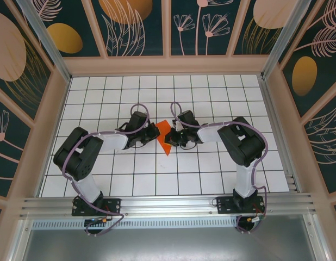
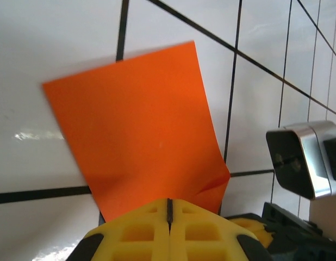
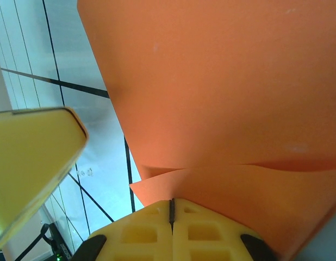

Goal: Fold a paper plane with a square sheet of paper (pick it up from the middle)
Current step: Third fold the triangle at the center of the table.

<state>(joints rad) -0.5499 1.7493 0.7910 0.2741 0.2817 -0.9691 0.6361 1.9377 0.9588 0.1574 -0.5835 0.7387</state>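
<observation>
**Right pincer closed on the orange sheet at mid-worktop**

From the overhead camera I see the left arm reaching in towards the centre of the white gridded worktop (image 1: 103, 179). Its left pincer (image 1: 155, 132) meets the left edge of the orange sheet (image 1: 166, 145). On my left wrist feed the two yellow fingers (image 2: 135, 234) of the left pincer (image 2: 169, 209) are pressed together with only a thin seam between them. They are just above the near edge of the sheet (image 2: 141, 125). The paper fans out from there over the tiles, with a small crumple at its right corner.

In the overhead view the sheet sits between the two arms and narrows to a point aimed at the near edge. I cannot tell whether it touches the tiles.

To the right, the right pincer (image 1: 169, 137) comes in from the other side. On the right wrist feed the right pincer (image 3: 171, 209) is likewise shut tight, gripping the sheet (image 3: 211, 92). Here the paper rises away from the fingers, with a second layer (image 3: 157, 187) folded just above the tips.
</observation>
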